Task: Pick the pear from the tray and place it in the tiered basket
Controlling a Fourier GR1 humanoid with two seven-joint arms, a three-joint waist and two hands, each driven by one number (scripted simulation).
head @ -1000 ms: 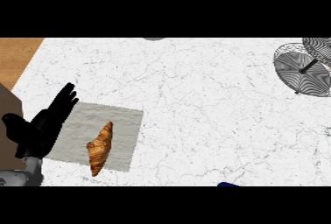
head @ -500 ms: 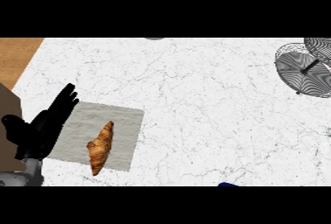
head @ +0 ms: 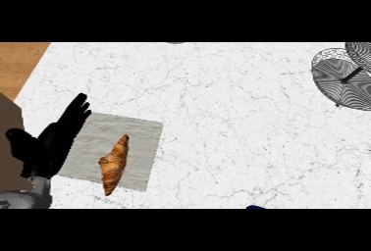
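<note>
Open left hand (head: 54,139) beside tray (head: 141,135), brown croissant (head: 114,164)

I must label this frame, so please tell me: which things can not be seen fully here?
- Tiered basket: cut by the head view's right edge.
- Right robot hand: only a dark sliver at the bottom edge.
- Left robot hand: covers the tray's left edge.

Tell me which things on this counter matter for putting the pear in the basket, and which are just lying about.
Part of the job:
- tray
- tiered basket
- left hand, open beside the tray

Just lying about:
- croissant, a brown elongated piece lying on the tray
</note>
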